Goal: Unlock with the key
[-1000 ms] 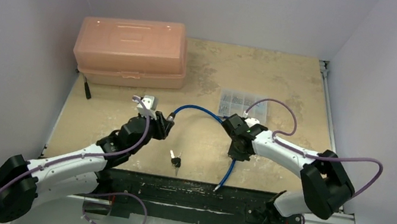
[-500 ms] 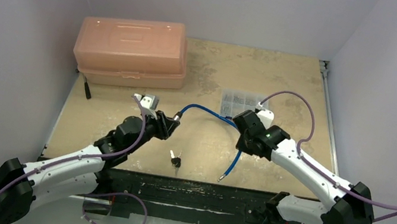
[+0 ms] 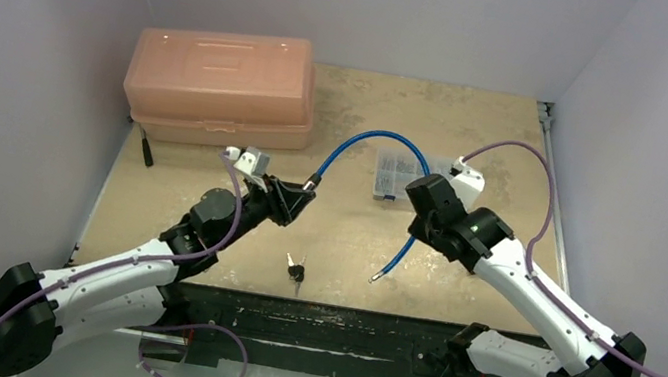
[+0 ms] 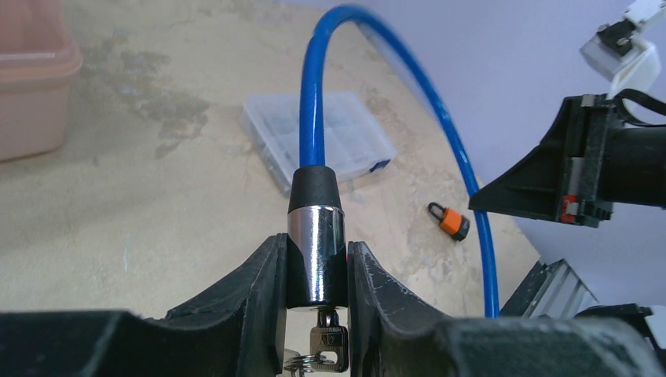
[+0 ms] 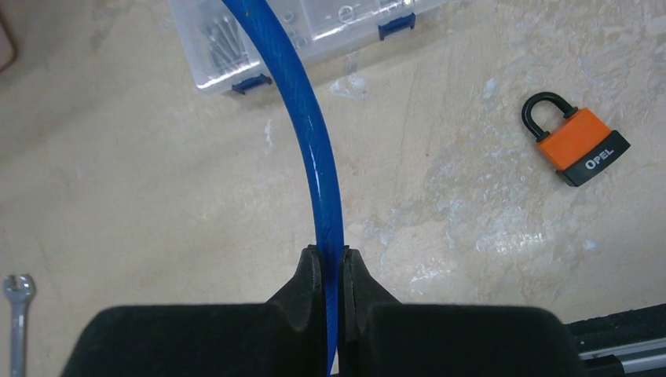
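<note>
Left pincer (image 4: 316, 259) was clamped on the shiny lock barrel (image 4: 316, 236) at one end of the blue cable (image 3: 369, 136), fingers tight on both sides of it. A small silver key showed right under the barrel in the left wrist view, but I couldn't tell if it was actually in the lock.

From there the cable arched up and over to the right pincer (image 5: 328, 263), which was pinched shut on it partway along. The cable's free end (image 3: 377, 278) hung down close to the worktop (image 3: 482, 121).

The keys (image 3: 296, 270) were lying flat on the worktop near the front edge, between the two arms and just in front of the left pincer, neither pincer touching them.

Other stuff around: an orange padlock (image 5: 577, 147) lying on its side, a clear parts box (image 3: 400, 176) under the cable's arch, a pink toolbox (image 3: 220, 84) in the back left corner, and a little wrench (image 5: 16, 314).
</note>
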`<move>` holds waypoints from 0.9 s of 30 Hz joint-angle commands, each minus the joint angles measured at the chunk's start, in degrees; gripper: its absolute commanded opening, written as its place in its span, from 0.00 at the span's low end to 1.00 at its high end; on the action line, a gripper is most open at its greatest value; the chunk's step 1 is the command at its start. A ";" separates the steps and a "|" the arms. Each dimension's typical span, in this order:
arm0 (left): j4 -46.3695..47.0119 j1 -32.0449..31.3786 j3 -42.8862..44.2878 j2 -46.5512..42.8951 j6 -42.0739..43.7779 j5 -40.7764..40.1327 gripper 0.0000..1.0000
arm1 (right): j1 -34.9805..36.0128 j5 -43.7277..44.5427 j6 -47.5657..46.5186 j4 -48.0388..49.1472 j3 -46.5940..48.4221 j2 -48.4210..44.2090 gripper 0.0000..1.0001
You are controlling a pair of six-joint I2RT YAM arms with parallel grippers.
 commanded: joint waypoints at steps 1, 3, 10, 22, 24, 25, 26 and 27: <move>7.18 0.13 3.20 -3.08 1.68 3.82 0.00 | -0.40 4.01 1.37 1.09 5.07 -2.42 0.00; 6.97 0.13 3.26 -3.13 1.89 3.66 0.00 | -0.36 4.26 1.27 1.26 5.69 -2.60 0.00; 11.84 0.15 5.11 5.85 2.88 2.98 0.00 | -3.40 5.91 -1.22 4.29 7.15 1.35 0.00; 12.07 0.13 19.21 30.66 6.08 -3.88 0.00 | -20.95 0.33 -12.23 14.87 8.47 10.33 0.00; 12.94 0.13 20.92 33.98 5.82 -4.94 0.00 | -21.97 0.64 -13.04 14.53 10.62 13.60 0.00; 13.19 0.17 22.01 35.72 5.74 -5.09 0.00 | -22.49 1.21 -13.73 14.31 11.80 15.06 0.00; 13.34 0.17 23.05 37.45 5.82 -5.18 0.00 | -23.50 1.58 -14.50 14.29 12.63 16.34 0.00; 13.04 0.17 24.27 38.96 6.04 -5.13 0.00 | -24.65 1.52 -15.48 14.37 13.15 17.33 0.00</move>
